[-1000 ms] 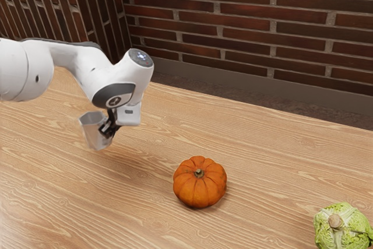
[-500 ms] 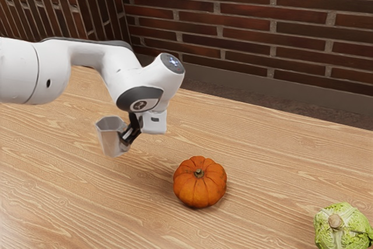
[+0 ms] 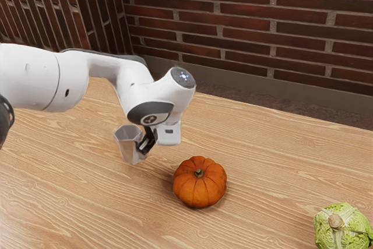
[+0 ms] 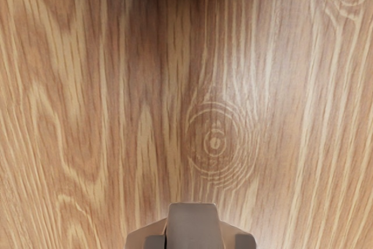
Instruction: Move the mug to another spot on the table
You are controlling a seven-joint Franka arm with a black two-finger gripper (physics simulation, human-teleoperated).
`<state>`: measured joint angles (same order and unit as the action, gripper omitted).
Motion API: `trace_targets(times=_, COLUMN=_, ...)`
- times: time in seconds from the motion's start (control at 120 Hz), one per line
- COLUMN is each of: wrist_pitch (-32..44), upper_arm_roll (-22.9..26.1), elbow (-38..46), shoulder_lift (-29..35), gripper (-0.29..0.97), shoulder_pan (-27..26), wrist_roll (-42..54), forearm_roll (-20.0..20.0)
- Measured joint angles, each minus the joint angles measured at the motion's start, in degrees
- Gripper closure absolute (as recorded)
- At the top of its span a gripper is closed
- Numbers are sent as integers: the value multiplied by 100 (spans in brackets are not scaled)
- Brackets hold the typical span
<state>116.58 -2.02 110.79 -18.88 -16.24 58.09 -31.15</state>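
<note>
A grey faceted mug [image 3: 130, 143] hangs tilted just above the wooden table [image 3: 70, 190], held at its side by my black gripper [image 3: 146, 143], which is shut on it. The mug is a short way to the exterior view's left of the orange pumpkin [image 3: 199, 181]. In the wrist view the mug [image 4: 191, 228] shows as a grey shape right under my hand, with wood grain of the table [image 4: 175, 86] beyond it.
A green cabbage [image 3: 342, 226] lies at the table's front corner on the exterior view's right. A brick wall [image 3: 262, 21] runs behind the table's far edge. Bare wood lies in front of and to the left of the mug.
My arm has carried the mug toward the exterior view's right and a little lower, closer to the pumpkin. The pumpkin and cabbage have stayed where they were.
</note>
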Motion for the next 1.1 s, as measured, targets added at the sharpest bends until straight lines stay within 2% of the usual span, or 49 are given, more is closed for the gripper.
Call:
trace_targets(times=0.142, wrist_pitch=379, upper_arm_roll=0, elbow=323, shoulder_lift=-17, gripper=72, shoulder_pan=-9, wrist_roll=-120, forearm_roll=36)
trace_targets(times=0.408, wrist_pitch=808, upper_arm_roll=-11, elbow=373, shoulder_lift=-151, gripper=71, shoulder_pan=2, wrist_roll=-307, forearm_roll=-1)
trace_targets(times=0.558, wrist_pitch=846, upper_arm_roll=-56, elbow=391, shoulder_lift=-162, gripper=39, shoulder_pan=31, wrist_roll=-386, forearm_roll=73)
trace_targets(times=0.683, wrist_pitch=859, upper_arm_roll=-61, elbow=392, shoulder_lift=-169, gripper=22, shoulder_pan=33, wrist_roll=-432, forearm_roll=96)
trace_targets(times=0.858, wrist_pitch=868, upper_arm_roll=-62, elbow=392, shoulder_lift=-168, gripper=11, shoulder_pan=41, wrist_roll=-475, forearm_roll=112)
trace_targets(times=1.1, wrist_pitch=919, upper_arm_roll=-62, elbow=362, shoulder_lift=-115, gripper=5, shoulder_pan=11, wrist_roll=-490, forearm_roll=337)
